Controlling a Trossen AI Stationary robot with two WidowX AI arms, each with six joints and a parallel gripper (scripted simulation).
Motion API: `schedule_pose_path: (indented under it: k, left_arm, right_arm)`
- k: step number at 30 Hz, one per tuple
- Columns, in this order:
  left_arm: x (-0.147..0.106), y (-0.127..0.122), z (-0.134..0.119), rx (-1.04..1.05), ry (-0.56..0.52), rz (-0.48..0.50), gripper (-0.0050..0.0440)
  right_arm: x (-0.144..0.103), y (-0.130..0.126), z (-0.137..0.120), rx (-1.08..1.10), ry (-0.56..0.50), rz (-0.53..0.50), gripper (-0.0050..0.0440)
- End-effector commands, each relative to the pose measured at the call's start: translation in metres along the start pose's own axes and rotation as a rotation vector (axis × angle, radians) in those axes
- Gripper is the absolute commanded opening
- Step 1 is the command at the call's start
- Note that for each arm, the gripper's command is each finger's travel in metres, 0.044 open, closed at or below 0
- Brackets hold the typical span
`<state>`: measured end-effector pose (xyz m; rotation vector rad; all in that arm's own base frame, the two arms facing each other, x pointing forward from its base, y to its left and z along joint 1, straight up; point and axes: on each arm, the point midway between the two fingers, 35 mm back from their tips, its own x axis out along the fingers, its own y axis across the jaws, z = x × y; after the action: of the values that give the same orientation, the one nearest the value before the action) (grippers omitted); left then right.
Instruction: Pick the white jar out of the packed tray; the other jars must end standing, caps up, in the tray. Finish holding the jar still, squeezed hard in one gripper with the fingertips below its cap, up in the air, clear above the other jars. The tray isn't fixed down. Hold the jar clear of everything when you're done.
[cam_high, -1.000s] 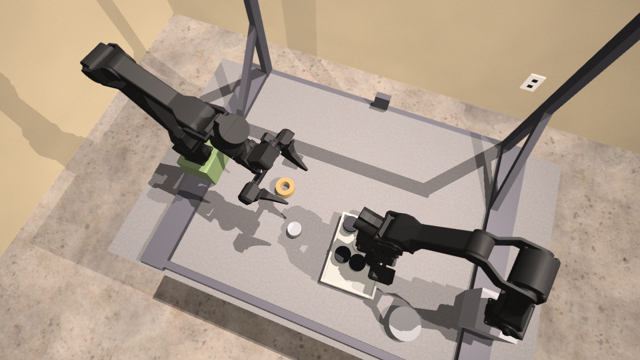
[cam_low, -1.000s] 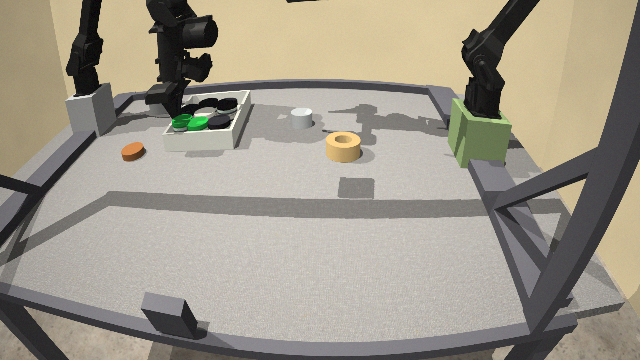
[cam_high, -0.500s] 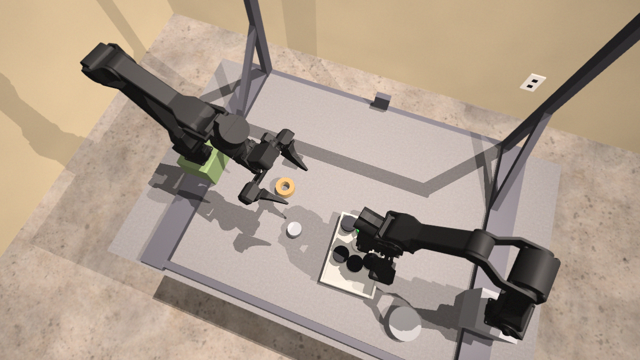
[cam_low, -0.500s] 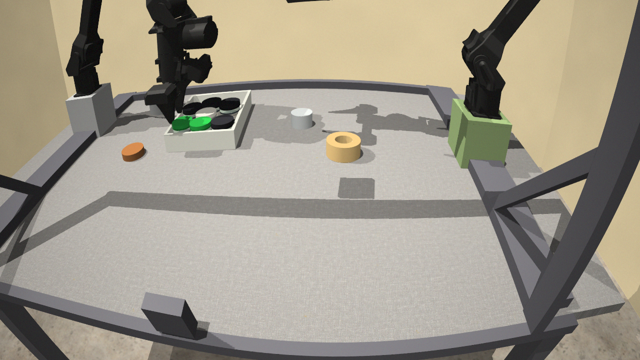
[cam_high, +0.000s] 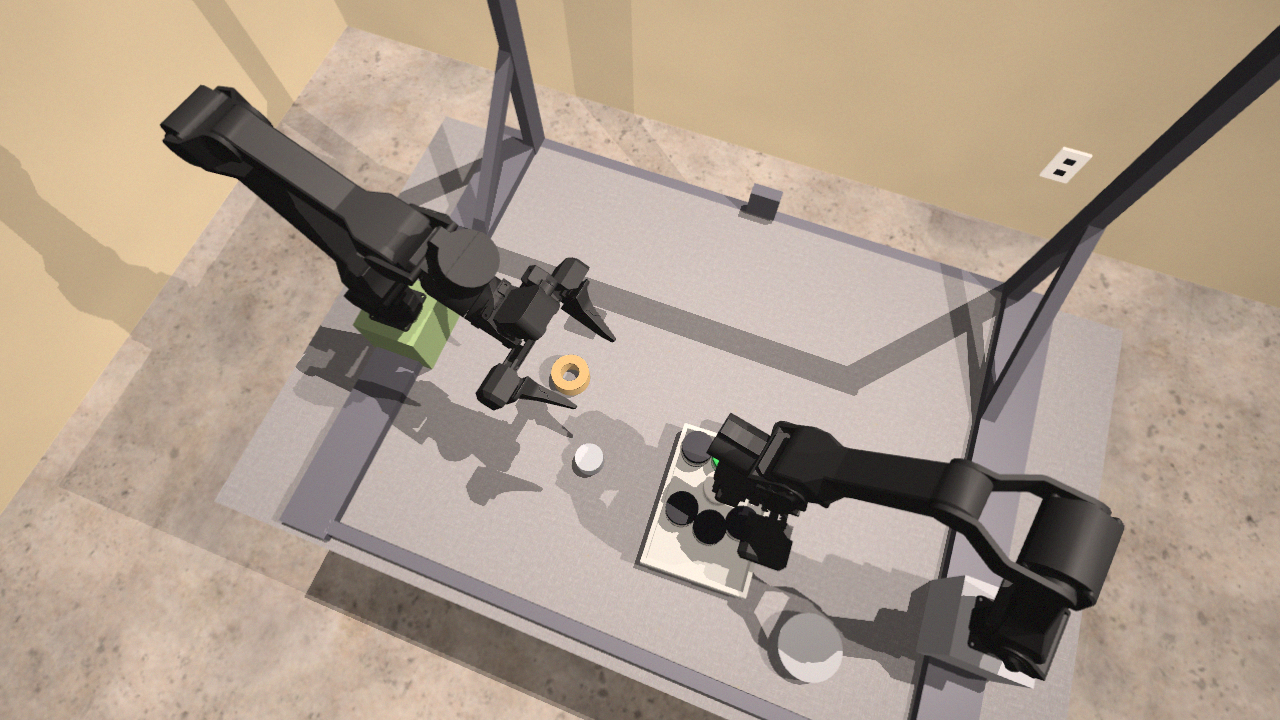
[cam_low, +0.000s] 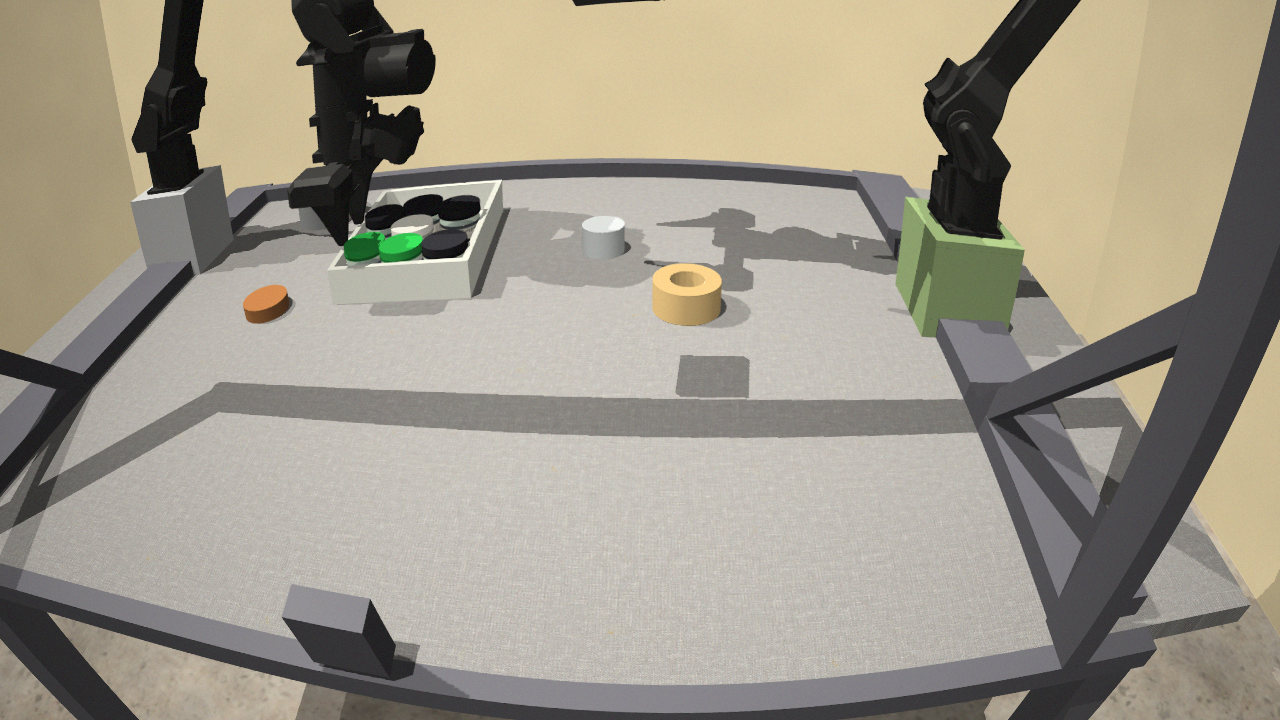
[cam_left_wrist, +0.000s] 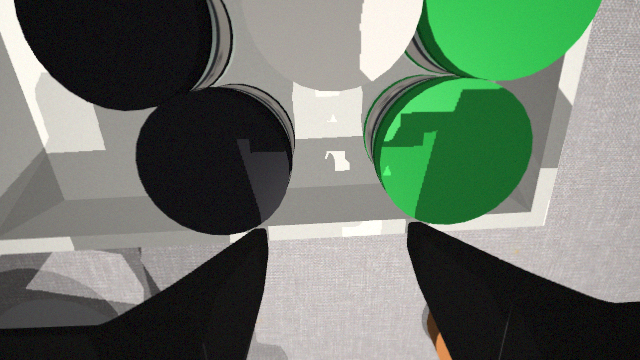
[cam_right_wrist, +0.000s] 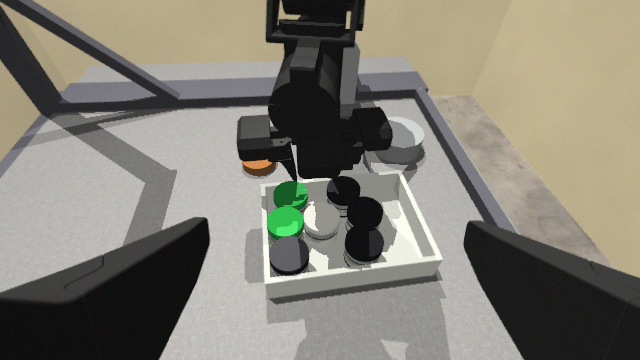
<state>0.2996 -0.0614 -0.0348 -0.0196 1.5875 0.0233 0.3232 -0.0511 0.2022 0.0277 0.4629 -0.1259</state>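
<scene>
The white tray holds several jars standing caps up: two with green caps, three with black caps and one with a dark grey cap. The white jar stands in the middle of them. It also shows in the left wrist view and in the exterior view. My left gripper hangs low over the tray's end wall, fingers part open with nothing between them. One fingertip is by a black-capped jar, the other by a green-capped jar. My right gripper is wide open and empty, high above the table away from the tray.
A tan ring and a pale grey cylinder stand on the table between the arms. An orange disc lies beside the tray. A grey dish sits behind the tray near the left arm's base.
</scene>
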Motion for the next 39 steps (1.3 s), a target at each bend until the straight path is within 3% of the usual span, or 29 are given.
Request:
schedule_pose_path:
  k: [1, 6, 11, 14, 16, 21, 25, 39]
  left_arm:
    - [-0.025, -0.002, 0.013, -0.005, -0.062, -0.013, 0.025]
    - [-0.032, -0.002, 0.013, -0.005, -0.062, -0.013, 0.0249]
    - [-0.061, -0.001, 0.011, -0.005, -0.062, -0.013, 0.0249]
    - [-0.057, -0.001, 0.016, 0.005, -0.068, -0.01, 0.0321]
    - [-0.058, -0.001, 0.025, 0.046, -0.103, -0.009, 0.0332]
    - [-0.055, -0.003, 0.051, 0.239, -0.177, 0.005, 0.0332]
    - [-0.055, -0.004, 0.057, 0.327, -0.186, 0.009, 0.0332]
    - [-0.048, 0.003, 0.063, 0.899, -0.082, 0.057, 0.0332]
  right_arm:
    - [-0.004, 0.0, 0.01, 0.001, -0.028, 0.0, 0.044]
    - [-0.004, 0.0, 0.01, 0.001, -0.028, 0.0, 0.044]
    - [-0.004, 0.0, 0.01, 0.001, -0.028, 0.0, 0.044]
    - [-0.004, 0.001, 0.01, 0.004, -0.029, -0.001, 0.044]
    - [-0.005, 0.0, 0.006, 0.005, -0.023, -0.002, 0.044]
    - [-0.013, -0.002, -0.003, 0.005, -0.008, -0.009, 0.044]
    - [-0.017, -0.003, -0.007, 0.006, -0.001, -0.011, 0.044]
    - [-0.035, -0.005, -0.028, 0.01, 0.028, -0.021, 0.044]
